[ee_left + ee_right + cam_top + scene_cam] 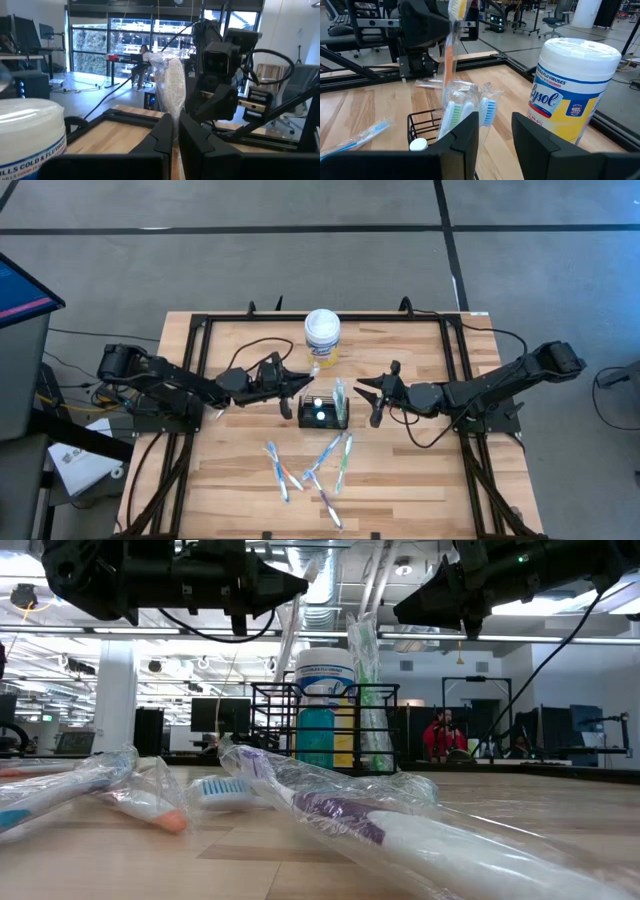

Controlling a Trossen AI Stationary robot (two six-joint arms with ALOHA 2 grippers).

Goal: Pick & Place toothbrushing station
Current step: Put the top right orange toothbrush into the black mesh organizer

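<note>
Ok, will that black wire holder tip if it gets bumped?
Probably light: the black wire holder is thin open mesh, so a bump may slide it. The wrapped toothbrushes standing in it rise well above its rim, so a high knock from the left gripper might tip it.

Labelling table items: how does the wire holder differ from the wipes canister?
The holder is black, boxy, open wire; the canister is white, round, solid and lidded, with a yellow label. The holder sits mid-table between the left gripper, shut on a wrapped toothbrush, and the open right gripper; the canister stands behind it. Both stand upright on the table.
</note>
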